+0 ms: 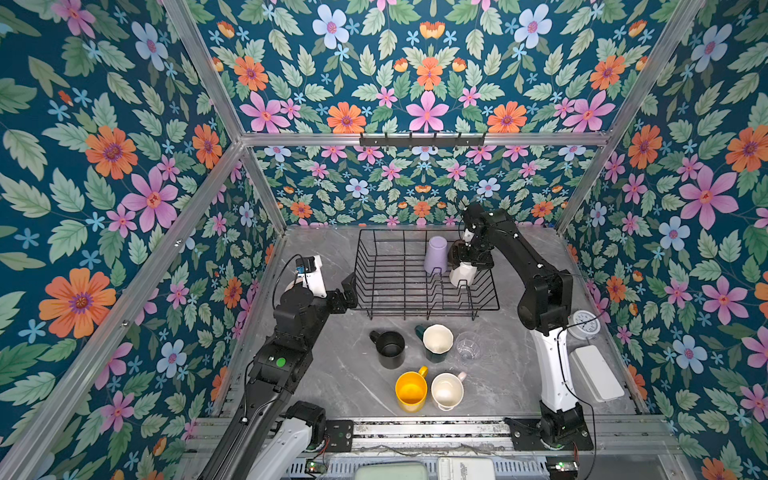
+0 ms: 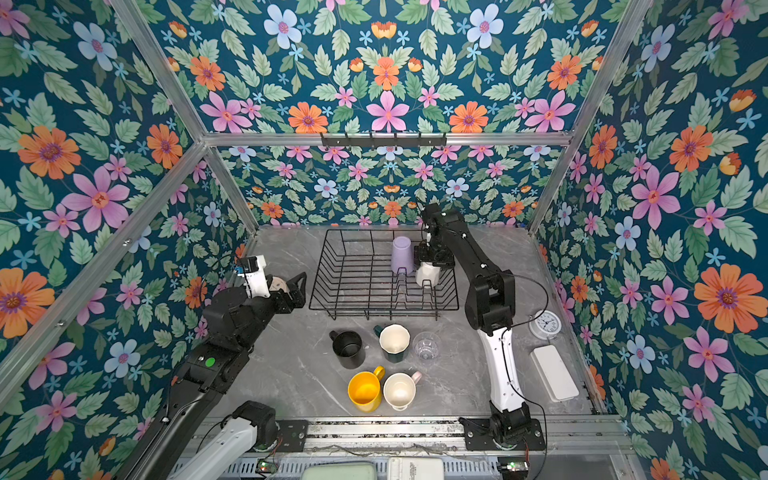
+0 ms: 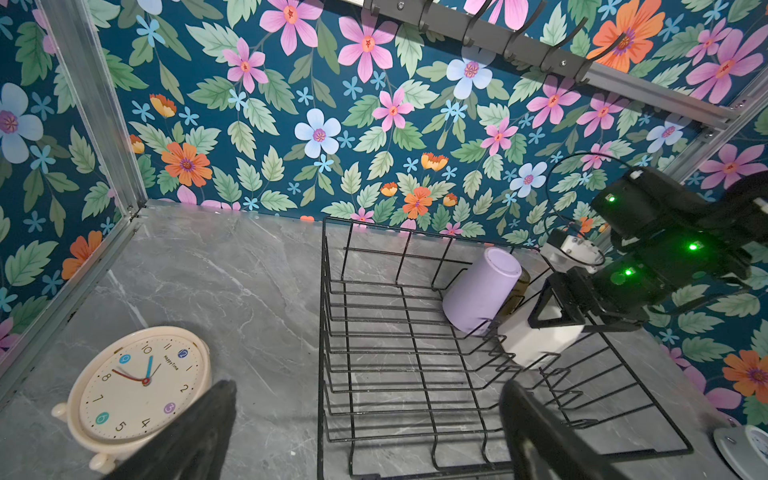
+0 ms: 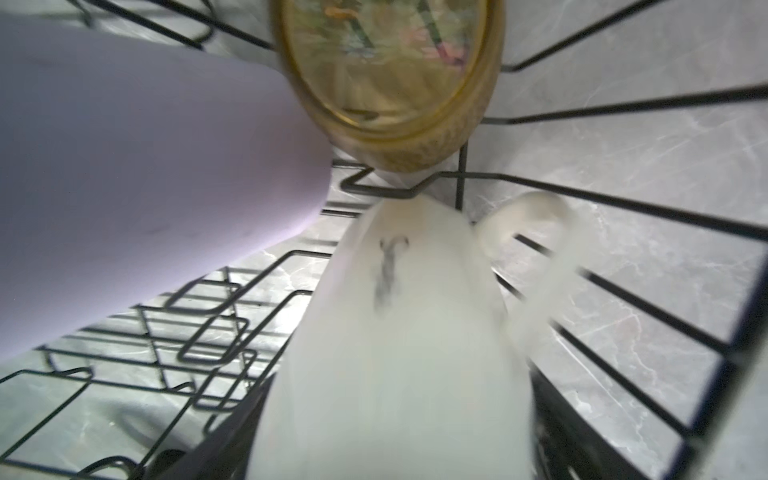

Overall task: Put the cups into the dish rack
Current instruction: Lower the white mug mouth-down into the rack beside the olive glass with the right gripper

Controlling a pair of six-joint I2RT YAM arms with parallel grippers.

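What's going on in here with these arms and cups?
Two robot arms are loading cups into a dish rack. The right tool is at a white mug set on the prongs; whether it grips it I cannot tell. A lilac tumbler and an olive-brown tumbler are in the rack. The left tool hangs open and empty at the rack's left side. A black mug, dark-green mug, clear glass, yellow mug and pale-pink mug wait on the table.

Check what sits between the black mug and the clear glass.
The dark-green mug, white inside, stands between the black mug and the clear glass; both top views show it.
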